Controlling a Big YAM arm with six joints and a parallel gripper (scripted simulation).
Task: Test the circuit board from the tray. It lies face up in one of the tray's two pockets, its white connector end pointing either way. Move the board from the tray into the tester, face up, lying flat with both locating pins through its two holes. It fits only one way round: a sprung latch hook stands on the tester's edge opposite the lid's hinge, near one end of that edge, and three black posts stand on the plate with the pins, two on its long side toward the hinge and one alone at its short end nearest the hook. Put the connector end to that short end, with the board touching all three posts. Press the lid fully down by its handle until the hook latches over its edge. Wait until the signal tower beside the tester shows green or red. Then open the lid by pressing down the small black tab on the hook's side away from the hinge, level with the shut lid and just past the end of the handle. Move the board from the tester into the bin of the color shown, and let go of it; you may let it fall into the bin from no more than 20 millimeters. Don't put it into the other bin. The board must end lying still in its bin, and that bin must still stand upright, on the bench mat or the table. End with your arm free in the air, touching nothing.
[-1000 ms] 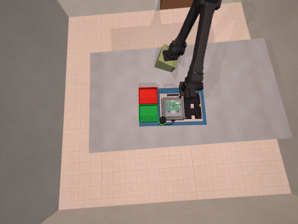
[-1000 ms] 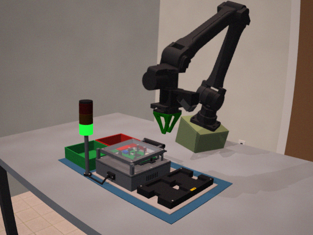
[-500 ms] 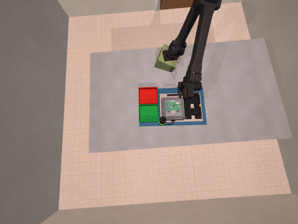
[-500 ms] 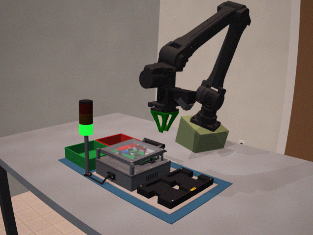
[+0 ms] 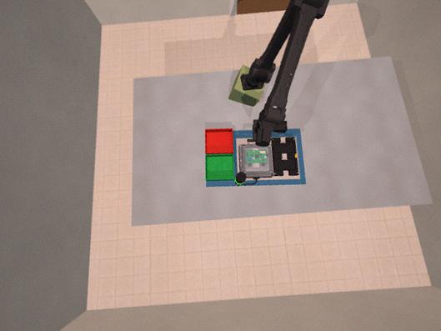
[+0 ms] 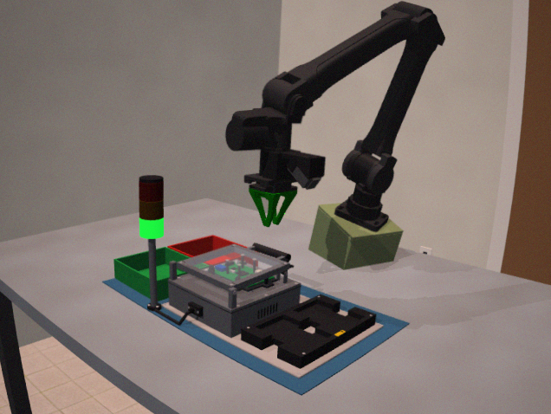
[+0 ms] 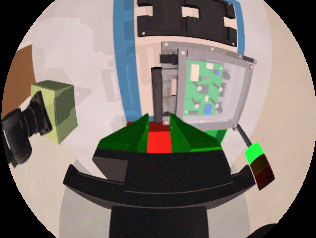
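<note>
The green circuit board [image 5: 256,157] [image 6: 227,267] [image 7: 206,87] lies face up in the grey tester [image 6: 249,307] under the clear lid [image 6: 209,262], which is down. The black lid handle [image 6: 269,251] [image 7: 157,90] runs along the lid's far edge. The signal tower [image 6: 151,224] [image 5: 239,178] [image 7: 254,154] shows green. My gripper [image 6: 272,223] [image 7: 159,118] hangs in the air above the handle side of the tester. Its green fingers stand close together with nothing between them. The green bin [image 5: 219,166] [image 6: 133,264] and the red bin [image 5: 218,140] [image 6: 200,243] stand side by side beside the tester.
The black tray [image 5: 294,164] [image 6: 285,338] [image 7: 149,21] lies beside the tester with both pockets bare. All stand on a blue-edged mat [image 6: 356,352]. My arm's olive base block [image 6: 352,244] [image 5: 244,94] stands behind on the table.
</note>
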